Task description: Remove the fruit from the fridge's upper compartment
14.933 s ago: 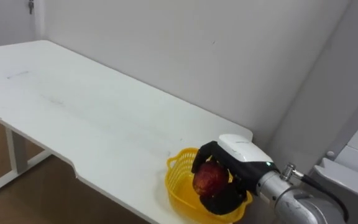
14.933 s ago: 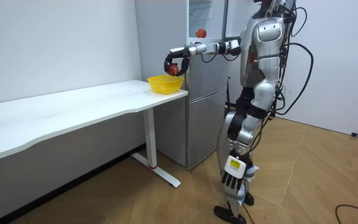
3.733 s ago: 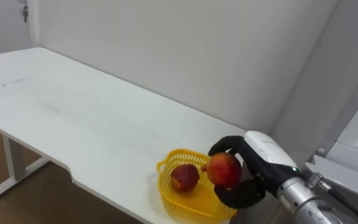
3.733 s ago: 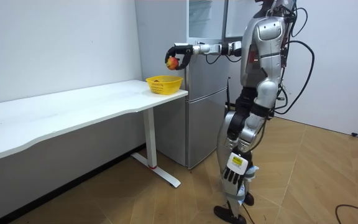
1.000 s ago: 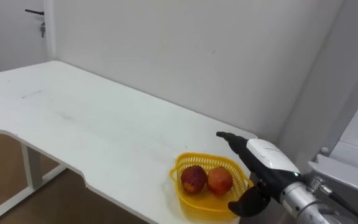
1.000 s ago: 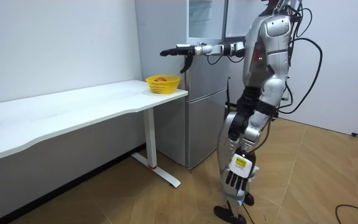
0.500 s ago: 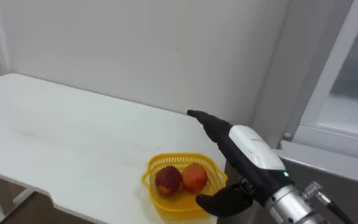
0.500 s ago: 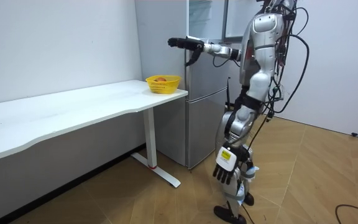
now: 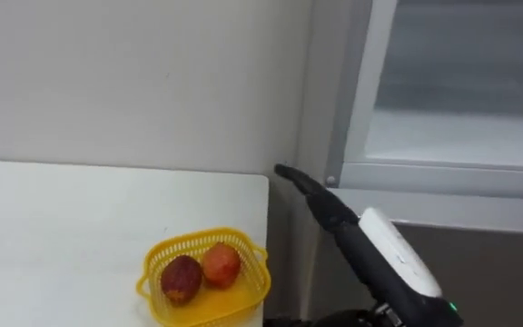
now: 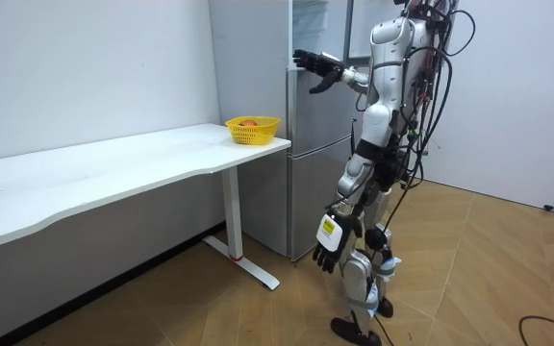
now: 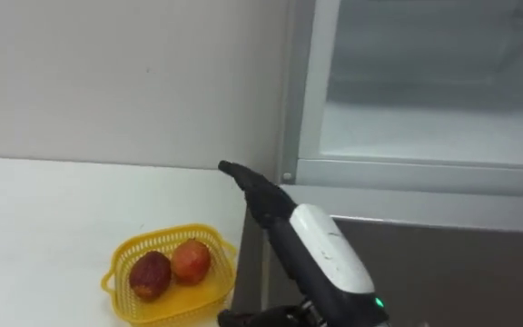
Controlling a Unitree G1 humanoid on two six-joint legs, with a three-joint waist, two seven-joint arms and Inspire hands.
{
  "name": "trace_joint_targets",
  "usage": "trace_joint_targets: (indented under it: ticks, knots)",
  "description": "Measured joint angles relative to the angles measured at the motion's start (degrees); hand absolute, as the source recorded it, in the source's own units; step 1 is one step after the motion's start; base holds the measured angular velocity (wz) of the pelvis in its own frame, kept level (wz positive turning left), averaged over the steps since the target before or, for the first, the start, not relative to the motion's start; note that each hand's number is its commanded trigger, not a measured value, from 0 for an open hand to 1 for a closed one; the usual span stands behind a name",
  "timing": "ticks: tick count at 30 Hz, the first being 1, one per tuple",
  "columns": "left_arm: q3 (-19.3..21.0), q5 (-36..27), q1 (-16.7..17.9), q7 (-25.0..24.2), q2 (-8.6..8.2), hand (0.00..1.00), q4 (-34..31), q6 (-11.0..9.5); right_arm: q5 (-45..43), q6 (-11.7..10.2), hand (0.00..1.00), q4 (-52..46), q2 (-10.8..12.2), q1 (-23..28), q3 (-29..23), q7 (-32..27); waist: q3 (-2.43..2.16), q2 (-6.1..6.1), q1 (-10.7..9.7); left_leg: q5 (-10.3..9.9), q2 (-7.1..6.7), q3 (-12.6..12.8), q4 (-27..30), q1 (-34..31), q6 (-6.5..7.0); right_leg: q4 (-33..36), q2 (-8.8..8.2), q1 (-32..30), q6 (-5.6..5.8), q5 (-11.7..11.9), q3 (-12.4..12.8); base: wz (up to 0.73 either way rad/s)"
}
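My right hand (image 9: 390,262) reaches out at chest height, empty, its dark fingers (image 9: 320,200) straight and together, pointing up and away, with the thumb spread apart beneath them at the bottom edge of the eye views. The hand hangs in front of the grey lower fridge door (image 9: 507,268), its fingertips aimed at the narrow gap between the fridge and the table. Just left of the hand, a yellow plastic basket (image 9: 248,295) sits on the corner of the white table (image 9: 53,236) nearest the fridge. Inside it lie the two retrieved fruits, touching side by side: a dark red fruit (image 9: 181,278) on the left and an orange-red fruit (image 9: 221,264) on the right. Above and beyond my fingers, the upper fridge compartment (image 9: 461,136) stands open, its pale shelf visible behind the grey frame (image 9: 357,91). A plain light wall (image 9: 143,82) runs behind the table. From the room view, I stand upright on the wooden floor (image 10: 258,308) in front of the fridge, just past the table's end, with the right arm raised toward the upper compartment. My left hand (image 10: 327,252) hangs beside my thigh, its fingers loose and clear of everything.
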Motion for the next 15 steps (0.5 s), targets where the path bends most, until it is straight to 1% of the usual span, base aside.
trace_joint_targets:
  ticks: [1, 2, 4, 6, 8, 10, 11, 12, 13, 15]
  knots:
    - [0.00, -0.29, 0.56, 0.11, -0.25, 0.00, 0.01, -0.05, -0.09, -0.75, 0.00, -0.03, -0.02, 1.45, -1.35, -0.95, -0.16, 0.31, -0.52, -0.01, 0.08, 0.53, -0.06, -0.03, 0.00, 0.18, 0.09, -0.39, -0.07, 0.05, 0.59, -0.25]
    - [-0.05, -0.35, 0.97, 0.14, -0.40, 0.00, 0.05, -0.06, -0.28, -1.30, 0.00, -0.10, 0.01, 2.46, -2.12, -1.62, -0.09, 0.52, -1.36, -0.01, 0.12, 0.91, -0.12, -0.07, 0.00, 0.39, 0.11, -0.70, -0.08, 0.06, 0.98, -0.21]
    - [-0.12, -0.74, 1.50, 0.22, -0.51, 0.00, 0.07, -0.20, -0.77, -2.18, 0.00, -0.47, -0.02, 3.93, -2.56, -2.59, -0.12, 0.66, -2.54, -0.01, 0.21, 1.46, -0.11, 0.02, -0.01, 0.24, 0.24, -0.75, -0.08, 0.06, 1.43, -0.12]
    - [-0.19, -1.28, 1.52, 0.78, -0.52, 0.00, 0.23, -0.68, -1.49, -3.79, 0.00, -0.35, 0.05, 6.14, -2.89, -4.32, -0.13, 0.72, -2.89, 0.00, 0.21, 1.49, -0.10, 0.11, -0.01, -0.16, 0.54, -0.61, -0.07, 0.09, 1.55, -0.03]
    - [-0.07, -1.60, 1.67, 1.38, -0.58, 0.00, 0.22, -1.11, -2.65, -5.71, 0.00, 0.06, 0.31, 9.58, -2.99, -6.84, -0.17, 0.67, -2.91, 0.00, 0.07, 1.51, -0.40, 0.97, -0.01, -0.27, 0.71, -0.45, 0.01, 0.13, 2.04, -0.02]
    - [-0.07, -1.69, 1.72, 2.18, -0.66, 0.00, 0.21, -1.11, -4.51, -5.86, 0.00, 0.44, 0.94, 11.98, -3.69, -7.89, -0.20, 0.58, -3.13, 0.00, -0.04, 1.68, -0.64, 1.01, 0.00, -0.27, 0.75, -0.53, 0.08, 0.11, 2.45, -0.08]
    - [-0.05, -1.85, 1.75, 2.56, -0.72, 0.00, 0.22, -1.11, -5.35, -6.71, 0.00, 1.22, 1.08, 13.13, -4.12, -8.92, -0.23, 0.53, -3.44, 0.02, -0.11, 1.86, -0.79, 0.98, 0.02, -0.20, 0.78, -0.49, 0.16, 0.16, 2.81, -0.09]
    - [-0.03, -1.97, 1.86, 2.69, -0.71, 0.00, 0.25, -1.12, -5.84, -6.67, 0.00, 1.71, 1.25, 13.52, -4.43, -9.20, -0.26, 0.43, -3.82, 0.02, -0.14, 1.87, -0.79, 0.98, 0.02, -0.19, 0.77, -0.48, 0.19, 0.18, 2.86, -0.07]
    - [-0.06, -2.42, 2.12, 3.47, -0.71, 0.00, 0.26, -1.12, -6.17, -6.38, 0.00, 4.11, 1.54, 14.39, -5.11, -10.34, -0.33, 0.25, -4.40, 0.02, -0.18, 1.89, -0.78, 1.04, 0.03, -0.23, 0.76, -0.42, 0.22, 0.20, 2.93, -0.03]
    - [-0.07, -2.42, 1.99, 3.80, -0.69, 0.00, 0.16, -1.12, -6.43, -5.19, 0.00, 7.95, 2.01, 15.83, -5.86, -11.75, -0.22, -0.09, -4.90, 0.01, -0.22, 1.98, -0.82, 0.97, 0.05, -0.20, 0.75, -0.60, 0.26, 0.20, 3.10, -0.05]
